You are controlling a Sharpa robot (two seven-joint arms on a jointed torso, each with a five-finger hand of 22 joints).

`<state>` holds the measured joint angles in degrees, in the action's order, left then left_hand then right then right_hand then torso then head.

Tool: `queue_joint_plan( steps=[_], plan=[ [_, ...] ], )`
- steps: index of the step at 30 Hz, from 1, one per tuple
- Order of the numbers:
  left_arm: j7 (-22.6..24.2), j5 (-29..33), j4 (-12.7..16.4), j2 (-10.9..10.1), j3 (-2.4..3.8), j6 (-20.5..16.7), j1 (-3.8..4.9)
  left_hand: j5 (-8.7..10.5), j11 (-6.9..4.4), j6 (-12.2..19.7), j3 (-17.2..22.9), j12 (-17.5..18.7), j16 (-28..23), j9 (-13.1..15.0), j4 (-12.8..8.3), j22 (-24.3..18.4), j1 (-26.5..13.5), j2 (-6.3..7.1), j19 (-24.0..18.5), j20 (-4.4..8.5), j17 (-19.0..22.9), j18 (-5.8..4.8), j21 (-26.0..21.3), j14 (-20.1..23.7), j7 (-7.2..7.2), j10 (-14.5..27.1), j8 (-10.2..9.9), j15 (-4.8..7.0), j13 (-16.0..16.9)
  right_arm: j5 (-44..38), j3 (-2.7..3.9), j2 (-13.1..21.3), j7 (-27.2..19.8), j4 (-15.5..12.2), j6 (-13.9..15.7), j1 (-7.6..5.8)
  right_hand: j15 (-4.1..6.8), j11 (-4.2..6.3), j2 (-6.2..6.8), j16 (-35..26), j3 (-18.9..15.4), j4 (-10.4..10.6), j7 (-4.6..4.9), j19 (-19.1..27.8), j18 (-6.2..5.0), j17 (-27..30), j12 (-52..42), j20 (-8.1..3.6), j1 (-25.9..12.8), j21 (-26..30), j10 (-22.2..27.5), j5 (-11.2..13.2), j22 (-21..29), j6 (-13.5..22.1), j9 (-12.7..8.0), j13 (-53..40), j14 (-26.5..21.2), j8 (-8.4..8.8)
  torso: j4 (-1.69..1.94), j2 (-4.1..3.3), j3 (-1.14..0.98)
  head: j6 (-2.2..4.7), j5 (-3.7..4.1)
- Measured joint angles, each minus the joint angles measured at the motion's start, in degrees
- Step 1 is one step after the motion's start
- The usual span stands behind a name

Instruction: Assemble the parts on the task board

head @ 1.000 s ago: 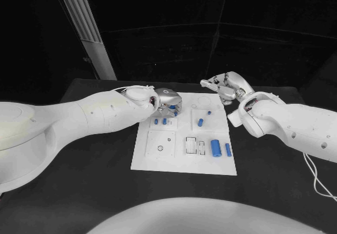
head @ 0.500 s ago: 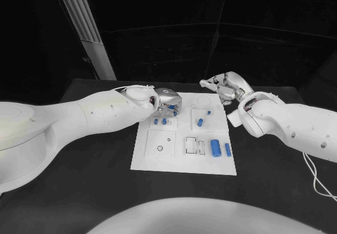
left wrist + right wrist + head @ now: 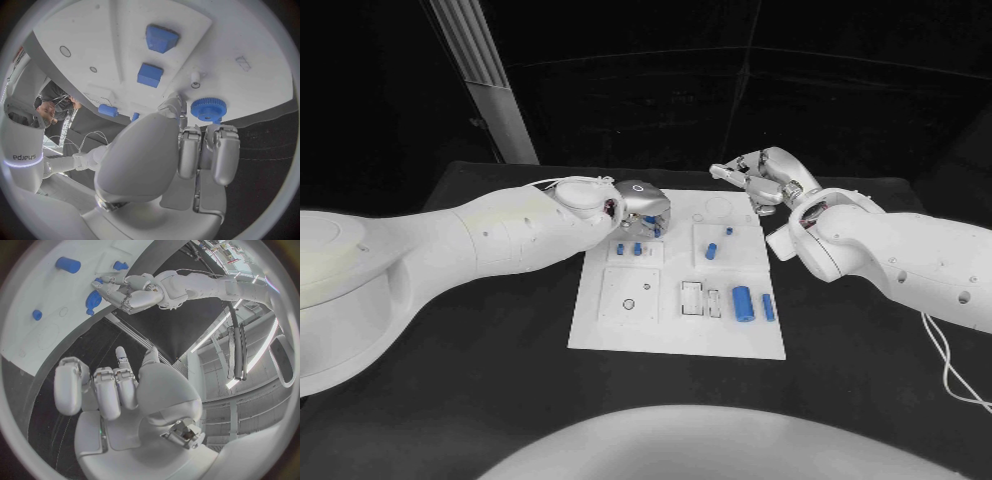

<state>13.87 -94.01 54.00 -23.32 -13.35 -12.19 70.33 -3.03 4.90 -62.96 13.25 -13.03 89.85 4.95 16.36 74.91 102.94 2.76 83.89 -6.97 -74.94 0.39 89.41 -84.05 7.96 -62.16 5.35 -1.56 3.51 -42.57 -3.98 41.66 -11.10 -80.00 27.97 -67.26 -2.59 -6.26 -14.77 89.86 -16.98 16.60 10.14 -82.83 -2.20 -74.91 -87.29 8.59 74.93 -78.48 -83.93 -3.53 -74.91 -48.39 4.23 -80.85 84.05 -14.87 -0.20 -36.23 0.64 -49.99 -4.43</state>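
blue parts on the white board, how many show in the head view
7: a gear at the left hand, two small blocks beside it, two pieces mid-board, two cylinders at the near right. The hand may hide more.

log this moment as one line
left hand: at blue gear, grip unclear | right hand: off board, holding nothing

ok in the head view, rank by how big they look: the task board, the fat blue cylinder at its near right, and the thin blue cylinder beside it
1. Task board, by far.
2. Fat blue cylinder.
3. Thin blue cylinder; about as long, clearly narrower.
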Motion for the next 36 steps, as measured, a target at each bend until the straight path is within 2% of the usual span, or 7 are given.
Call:
queue_joint_plan(
  steps=[13,25,36],
  plan=[
    [1.50,-0.63,1.82,-1.79,-0.11,-3.35,-0.03,0.16,0.11,-0.42,0.14,0.14,-0.01,0.12,0.15,0.00,-0.29,0.26,0.00,0.00,0.00,0.00,0.00,0.00,0.01,-0.72,0.01,0.00,-0.02,0.02,0.00,-0.02,0.00,0.16,-0.07,0.04,0.00,0.00,0.00,0.00,0.00,0.00,0.00,0.00,0.00,0.00,0.04,0.00,0.00,0.07,0.00,0.00,0.00,0.00,0.00,-0.10,0.00,0.00,0.00,0.03,0.01,0.00,0.02],
    [3.03,-0.23,4.54,-3.78,-0.10,-5.90,1.59,0.17,0.02,-0.43,0.15,0.35,0.00,0.06,0.16,0.00,-0.92,0.22,0.00,0.00,0.00,0.00,0.00,0.00,0.01,-0.83,-0.02,0.00,-0.04,0.04,-0.01,-0.02,0.00,0.30,-0.17,0.11,-0.09,0.00,0.00,0.00,0.00,0.00,0.00,0.00,0.00,0.00,0.03,0.00,0.00,0.26,0.00,0.00,0.00,0.00,0.00,-0.17,-0.09,0.00,-0.01,0.03,0.01,0.00,-0.15],
    [3.54,0.38,5.45,-5.03,-0.09,-6.28,2.83,0.21,0.02,-0.62,0.14,0.36,-0.01,0.07,0.16,0.00,-1.10,0.42,0.00,0.00,0.00,0.00,0.00,0.00,-0.19,-1.23,-0.04,0.00,-0.07,0.05,-0.01,-0.06,0.03,0.35,-0.22,0.12,-0.10,0.00,-0.01,0.00,0.00,0.00,0.00,0.00,0.00,0.00,0.02,0.00,0.01,0.26,0.00,0.00,0.00,0.00,0.00,-0.17,-0.09,0.00,-0.07,-0.01,-0.02,0.00,-0.30]
  ],
)
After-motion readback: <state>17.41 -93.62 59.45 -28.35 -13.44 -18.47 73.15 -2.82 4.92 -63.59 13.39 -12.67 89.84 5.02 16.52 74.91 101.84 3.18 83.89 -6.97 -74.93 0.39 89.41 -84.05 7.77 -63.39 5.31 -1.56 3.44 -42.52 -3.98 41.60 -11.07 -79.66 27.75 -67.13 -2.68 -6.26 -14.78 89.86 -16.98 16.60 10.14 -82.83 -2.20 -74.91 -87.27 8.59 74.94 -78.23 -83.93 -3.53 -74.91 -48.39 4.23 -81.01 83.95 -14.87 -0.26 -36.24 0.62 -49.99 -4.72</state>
